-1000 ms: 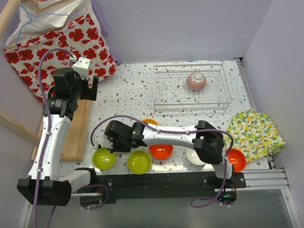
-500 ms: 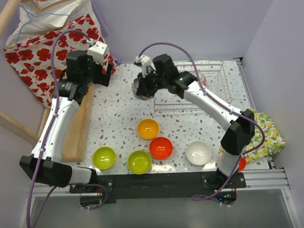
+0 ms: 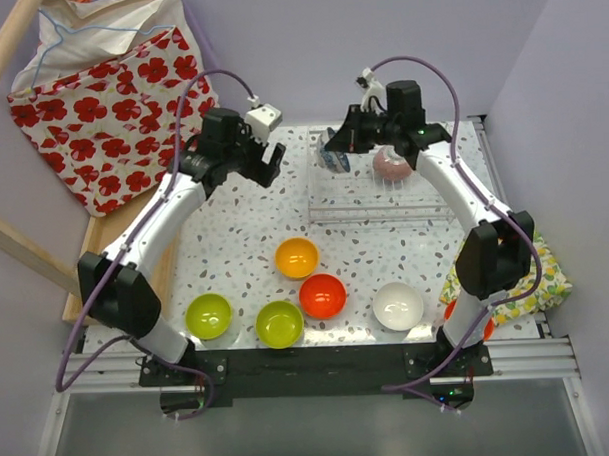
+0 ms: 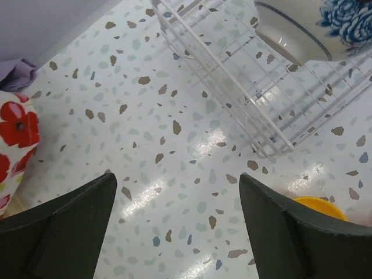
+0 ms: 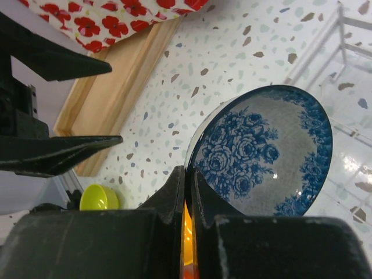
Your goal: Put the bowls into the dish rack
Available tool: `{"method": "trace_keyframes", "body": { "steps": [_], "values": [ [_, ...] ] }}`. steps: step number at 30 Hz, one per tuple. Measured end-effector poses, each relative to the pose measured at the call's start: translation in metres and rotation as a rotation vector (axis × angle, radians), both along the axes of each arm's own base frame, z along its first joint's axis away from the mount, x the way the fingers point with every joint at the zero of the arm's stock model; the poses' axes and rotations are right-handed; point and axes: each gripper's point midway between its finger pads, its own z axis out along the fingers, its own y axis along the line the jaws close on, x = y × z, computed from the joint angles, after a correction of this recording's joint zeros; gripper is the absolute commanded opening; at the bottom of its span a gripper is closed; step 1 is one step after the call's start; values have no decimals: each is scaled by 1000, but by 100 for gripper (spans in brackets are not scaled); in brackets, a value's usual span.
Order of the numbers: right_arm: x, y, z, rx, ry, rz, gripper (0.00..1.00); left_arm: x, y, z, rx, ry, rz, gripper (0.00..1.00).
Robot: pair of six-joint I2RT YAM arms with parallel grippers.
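Note:
My right gripper (image 3: pixel 342 147) is shut on the rim of a blue-patterned bowl (image 3: pixel 332 157) and holds it tilted above the left end of the white wire dish rack (image 3: pixel 429 199). The right wrist view shows the jaws (image 5: pixel 189 174) clamped on that bowl (image 5: pixel 267 145). A reddish patterned bowl (image 3: pixel 392 163) sits in the rack. My left gripper (image 3: pixel 272 161) is open and empty over the table left of the rack; its wrist view (image 4: pixel 177 180) shows bare table. On the table front are an orange-yellow bowl (image 3: pixel 296 256), a red-orange bowl (image 3: pixel 323 295), two lime green bowls (image 3: pixel 209 315) (image 3: pixel 279 323) and a white bowl (image 3: pixel 398 305).
Another red-orange bowl (image 3: pixel 475 322) is partly hidden behind the right arm's base. A yellow-patterned cloth (image 3: pixel 511 261) lies at the right edge. A flat wooden tray (image 3: pixel 97 235) and a red-flowered bag (image 3: pixel 109 85) are at the left.
My right arm has carried the blue-patterned bowl rightward from near the bowls at the table front to above the rack's left end. My left arm has swung right toward the rack.

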Motion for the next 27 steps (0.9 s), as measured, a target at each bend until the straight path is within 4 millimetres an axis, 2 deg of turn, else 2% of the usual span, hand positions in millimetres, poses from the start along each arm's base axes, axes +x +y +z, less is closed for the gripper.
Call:
{"method": "trace_keyframes", "body": {
  "steps": [5, 8, 12, 16, 20, 23, 27],
  "values": [
    [24, -49, -10, 149, 118, -118, 0, 11, -46, -27, 12, 49, -80, 91],
    [44, -74, -13, 277, 164, -162, 0, 15, -74, -36, 12, 61, -133, 91],
    [76, -93, -30, 424, 220, -179, 0, 22, -107, -40, -4, 62, -204, 90],
    [94, -98, -66, 528, 317, -184, 0, 42, -123, -38, -15, 39, -215, 90],
    [105, -107, -95, 587, 393, -202, 0, 57, -134, -47, -14, 34, -215, 90],
    [111, -117, -103, 611, 406, -223, 0, 61, -138, -57, -4, 44, -213, 90],
    [119, -129, -99, 628, 387, -228, 0, 58, -145, -70, 11, 64, -222, 90]
  ]
}}
